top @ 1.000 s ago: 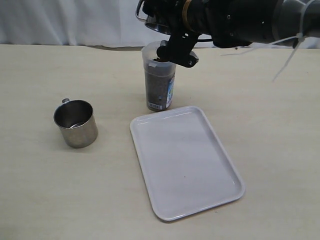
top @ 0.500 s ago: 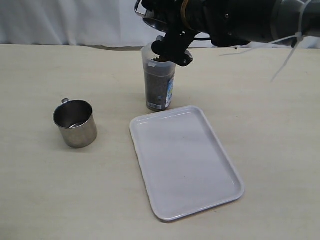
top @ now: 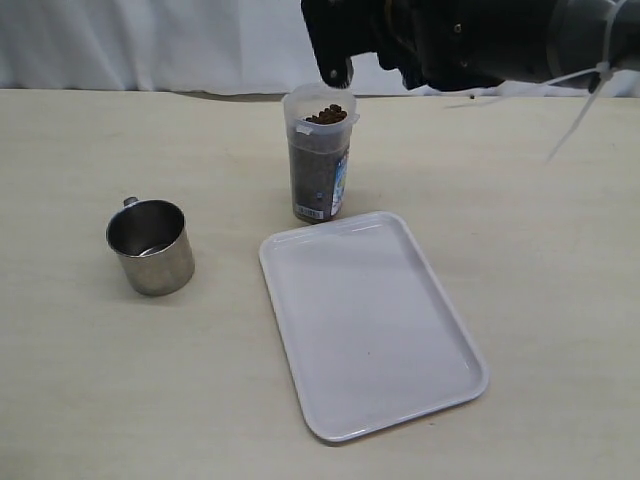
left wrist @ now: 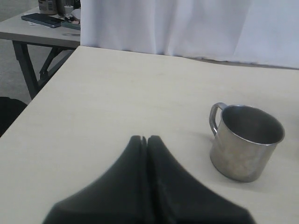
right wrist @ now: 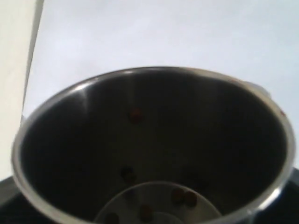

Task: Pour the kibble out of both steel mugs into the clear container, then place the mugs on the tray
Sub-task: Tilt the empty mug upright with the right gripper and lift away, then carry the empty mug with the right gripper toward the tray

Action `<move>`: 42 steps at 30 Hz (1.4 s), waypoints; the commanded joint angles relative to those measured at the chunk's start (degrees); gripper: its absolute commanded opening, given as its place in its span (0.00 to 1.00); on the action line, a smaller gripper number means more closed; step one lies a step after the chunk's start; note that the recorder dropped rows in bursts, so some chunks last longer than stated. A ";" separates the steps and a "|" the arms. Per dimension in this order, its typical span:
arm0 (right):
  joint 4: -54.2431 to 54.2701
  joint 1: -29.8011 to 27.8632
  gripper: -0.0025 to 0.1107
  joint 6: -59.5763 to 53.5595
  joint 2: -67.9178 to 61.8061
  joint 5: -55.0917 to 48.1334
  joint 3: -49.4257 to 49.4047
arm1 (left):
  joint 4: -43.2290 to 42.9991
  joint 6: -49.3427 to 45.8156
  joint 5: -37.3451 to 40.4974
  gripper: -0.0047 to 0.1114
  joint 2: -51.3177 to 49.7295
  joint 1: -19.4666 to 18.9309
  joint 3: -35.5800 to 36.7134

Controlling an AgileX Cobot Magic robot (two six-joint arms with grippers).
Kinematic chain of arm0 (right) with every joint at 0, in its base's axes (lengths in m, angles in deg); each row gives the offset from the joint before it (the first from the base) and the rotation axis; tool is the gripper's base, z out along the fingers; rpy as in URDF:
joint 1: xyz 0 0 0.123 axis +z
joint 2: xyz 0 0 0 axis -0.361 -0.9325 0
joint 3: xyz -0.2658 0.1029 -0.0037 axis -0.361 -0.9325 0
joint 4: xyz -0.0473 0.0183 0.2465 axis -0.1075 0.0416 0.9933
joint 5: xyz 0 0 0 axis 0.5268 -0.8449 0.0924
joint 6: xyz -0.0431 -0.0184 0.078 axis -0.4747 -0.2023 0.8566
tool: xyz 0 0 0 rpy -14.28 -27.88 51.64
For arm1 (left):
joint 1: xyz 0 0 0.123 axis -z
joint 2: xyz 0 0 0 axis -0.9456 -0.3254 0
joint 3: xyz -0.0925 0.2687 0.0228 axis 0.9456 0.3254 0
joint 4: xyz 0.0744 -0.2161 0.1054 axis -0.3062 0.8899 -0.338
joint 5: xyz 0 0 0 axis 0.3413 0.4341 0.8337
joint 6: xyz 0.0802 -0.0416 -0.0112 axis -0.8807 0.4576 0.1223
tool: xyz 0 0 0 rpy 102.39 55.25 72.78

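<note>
The clear container (top: 320, 165) stands at the back centre, filled with kibble (top: 325, 114) up to its rim. In front of it lies the white tray (top: 372, 325), bare. One steel mug (top: 152, 247) stands upright on the table at the left, handle to the rear; the left wrist view shows it (left wrist: 245, 142) too. My left gripper (left wrist: 145, 139) is shut and empty, short of that mug. My right gripper (top: 338, 55) hovers above the container, shut on the other steel mug (right wrist: 149, 140), which fills the right wrist view. A few pellets (right wrist: 183, 197) lie on its bottom.
A white curtain (top: 150, 45) hangs behind the table's far edge. Beside the table's corner, the left wrist view shows another table (left wrist: 42, 28) with small items on it. A white cable tie (top: 585, 95) sticks out from the right arm.
The right arm has lifted and turned the tipped mug away from the container's rim. The mug no longer shows in the exterior view. The other mug, the tray and the container have not moved.
</note>
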 commanded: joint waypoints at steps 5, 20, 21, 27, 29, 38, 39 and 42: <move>14.49 -3.09 0.07 18.58 4.26 -0.51 0.51 | -0.03 -0.04 -0.65 0.04 0.20 0.30 0.19; 31.21 -23.65 0.07 45.53 20.04 23.52 -22.12 | -0.03 -0.04 -0.59 0.04 0.20 0.30 0.19; 32.22 -27.57 0.07 47.58 21.63 31.33 -25.92 | -0.03 -0.04 -0.59 0.04 0.20 0.30 0.19; 59.79 -33.99 0.07 33.73 24.33 53.67 -40.51 | -0.03 -0.04 -0.59 0.04 0.20 0.30 0.19; 69.58 -33.72 0.07 26.04 24.33 64.61 -47.93 | -0.03 -0.04 -0.59 0.04 0.20 0.30 0.19; 62.86 -33.72 0.07 16.60 15.20 87.06 -59.46 | -0.03 -0.04 -0.76 0.04 0.20 0.30 0.19; 61.76 -33.72 0.07 15.85 13.79 88.58 -59.11 | -0.03 -0.04 -0.76 0.04 0.20 0.30 0.19; 58.31 -33.72 0.07 13.11 9.19 91.38 -57.14 | -0.03 -0.04 -0.65 0.04 0.20 0.30 0.19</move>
